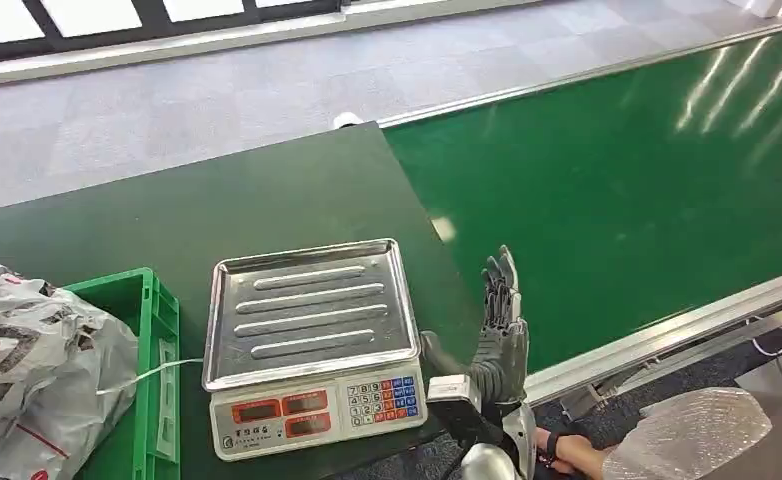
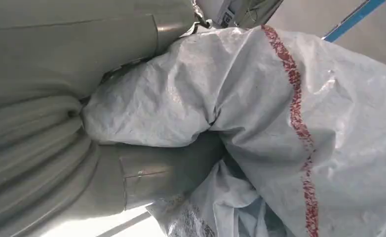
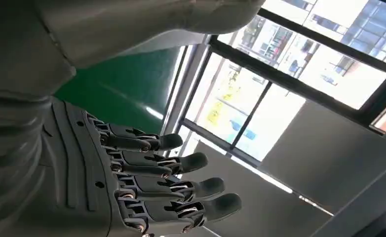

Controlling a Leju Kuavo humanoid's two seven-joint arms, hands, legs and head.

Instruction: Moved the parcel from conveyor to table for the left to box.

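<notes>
- Right hand (image 1: 499, 335) sitting at 5 o'clock beside the scale (image 1: 312, 345), fingers (image 3: 181, 163) spread, gripping nothing.
- Left hand (image 2: 57, 138): grip state unclear, pressing against a white woven sack (image 2: 280, 133).
- Green crate (image 1: 142, 370) at 8 o'clock.
- Conveyor (image 1: 617, 190) running at 2 o'clock; can't pick out the parcel.

Right hand (image 3: 132, 187): dark grey segmented fingers (image 3: 201, 160) with rounded matte tips, little screws and metal pins at the links, ribbed grey plate on the palm. Thick pale grey thumb. Silver forearm shell (image 1: 489, 462), glossy.
</notes>
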